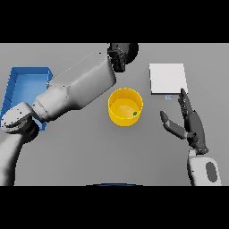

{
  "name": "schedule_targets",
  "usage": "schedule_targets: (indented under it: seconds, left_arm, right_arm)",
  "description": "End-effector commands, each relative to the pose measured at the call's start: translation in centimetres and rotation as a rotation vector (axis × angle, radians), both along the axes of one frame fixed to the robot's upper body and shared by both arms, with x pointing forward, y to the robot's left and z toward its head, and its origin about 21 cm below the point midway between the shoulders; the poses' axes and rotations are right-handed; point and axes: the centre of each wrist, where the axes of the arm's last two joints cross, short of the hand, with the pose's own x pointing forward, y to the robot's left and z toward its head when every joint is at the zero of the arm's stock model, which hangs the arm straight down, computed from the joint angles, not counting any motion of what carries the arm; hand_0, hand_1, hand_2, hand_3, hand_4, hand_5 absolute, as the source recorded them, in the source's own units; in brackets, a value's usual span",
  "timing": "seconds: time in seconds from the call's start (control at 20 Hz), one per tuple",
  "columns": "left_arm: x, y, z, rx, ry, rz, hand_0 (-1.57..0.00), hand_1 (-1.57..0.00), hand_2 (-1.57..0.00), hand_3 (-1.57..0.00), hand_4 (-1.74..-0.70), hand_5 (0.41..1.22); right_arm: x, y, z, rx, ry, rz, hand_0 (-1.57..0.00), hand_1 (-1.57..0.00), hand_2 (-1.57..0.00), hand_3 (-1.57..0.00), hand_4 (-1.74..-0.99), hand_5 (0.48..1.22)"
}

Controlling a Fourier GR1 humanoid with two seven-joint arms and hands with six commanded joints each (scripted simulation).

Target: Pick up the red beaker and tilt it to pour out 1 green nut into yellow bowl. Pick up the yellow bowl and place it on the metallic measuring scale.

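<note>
The yellow bowl [115, 115] stands at the table's middle with one small green nut [134, 113] inside, near its right wall. My left arm reaches across from the lower left, and my left hand [120, 57] is at the table's far edge, behind the bowl. A dark rounded shape [130, 51] sits against that hand; no red beaker shows anywhere. The measuring scale [167, 78] is a pale square plate at the back right, bare on top. My right hand [191, 121] hovers open right of the bowl, just in front of the scale, touching nothing.
A blue bin [26, 82] lies at the left side of the table, partly covered by my left arm. A small display tab [168, 96] sticks out from the scale's near edge.
</note>
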Motion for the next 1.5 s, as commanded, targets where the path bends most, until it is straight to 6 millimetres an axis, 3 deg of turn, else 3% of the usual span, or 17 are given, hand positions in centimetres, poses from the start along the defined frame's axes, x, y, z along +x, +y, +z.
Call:
schedule_targets:
  seconds: [0.0,0.05,0.2,0.3,0.35,0.4,0.55,0.8,0.95,1.1,1.3,1.45]
  left_arm:
    - [0.4,0.1,2.3,-0.029,-0.050,0.015,-1.57,-1.33,-1.32,-1.36,-1.66,1.196]
    - [1.0,0.5,3.8,-0.052,-0.079,0.018,-1.57,-1.38,-1.37,-1.21,-1.68,1.201]
    - [2.6,2.9,10.5,-0.187,-0.166,0.105,-1.57,-1.47,-1.47,-1.39,-1.57,1.211]
    - [3.5,4.3,12.6,-0.298,-0.180,0.180,-1.57,-1.51,-1.50,-1.45,-1.54,1.214]
    - [4.0,5.9,14.3,-0.401,-0.167,0.250,-1.57,-1.52,-1.52,-1.48,-1.58,1.216]
    - [4.9,9.2,15.8,-0.562,-0.150,0.358,-1.57,-1.53,-1.53,-1.45,-1.61,1.217]
    - [6.2,15.8,16.3,-0.907,-0.084,0.533,-1.57,-1.55,-1.55,-1.44,-1.67,1.219]
    - [6.8,23.3,13.9,-1.276,-0.111,0.702,-1.57,-1.56,-1.56,-1.44,-1.72,1.220]
    - [6.7,26.8,10.4,-1.394,-0.146,0.821,-1.57,-1.57,-1.57,-1.41,-1.73,1.221]
    - [6.3,30.2,6.2,-1.481,-0.141,0.978,-1.57,-1.57,-1.57,-1.49,-1.74,1.221]
    - [5.3,31.8,0.8,-1.619,-0.111,1.144,-1.57,-1.57,-1.57,-1.42,-1.74,1.221]
    - [3.9,33.0,-2.5,-1.703,-0.101,1.211,-1.57,-1.57,-1.57,-1.49,-1.74,1.221]
  right_arm:
    - [-0.1,-0.2,0.1,0.012,-0.001,0.006,0.00,0.00,0.00,0.00,-1.224,0.615]
    - [-0.2,-0.1,-0.2,0.022,0.001,0.014,0.00,0.00,0.00,0.00,-1.231,0.620]
    - [-0.2,-0.3,0.1,0.020,-0.005,0.015,0.00,0.00,0.00,0.00,-1.256,0.635]
    - [-0.1,0.1,0.3,0.017,-0.003,0.026,0.00,0.00,0.00,0.00,-1.274,0.642]
    - [0.1,0.0,0.3,0.011,-0.002,0.032,0.00,0.00,0.00,0.00,-1.281,0.644]
    - [0.1,0.0,0.3,0.002,-0.001,0.029,0.00,0.00,0.00,0.00,-1.292,0.645]
    - [0.4,0.0,0.5,-0.007,-0.027,0.051,0.00,0.00,0.00,0.00,-1.313,0.652]
    - [0.8,0.1,0.2,-0.038,-0.038,0.059,0.00,0.00,0.00,0.00,-1.298,0.651]
    - [0.9,0.6,0.3,-0.014,-0.022,0.062,0.00,0.00,0.00,0.00,-1.276,0.651]
    - [0.8,0.3,0.4,-0.015,-0.012,0.063,0.00,0.00,0.00,0.00,-1.278,0.659]
    - [0.9,0.3,0.3,-0.027,-0.019,0.071,0.00,0.00,0.00,0.00,-1.307,0.677]
    - [0.8,0.1,0.2,-0.045,-0.020,0.076,0.00,0.00,0.00,0.00,-1.302,0.693]
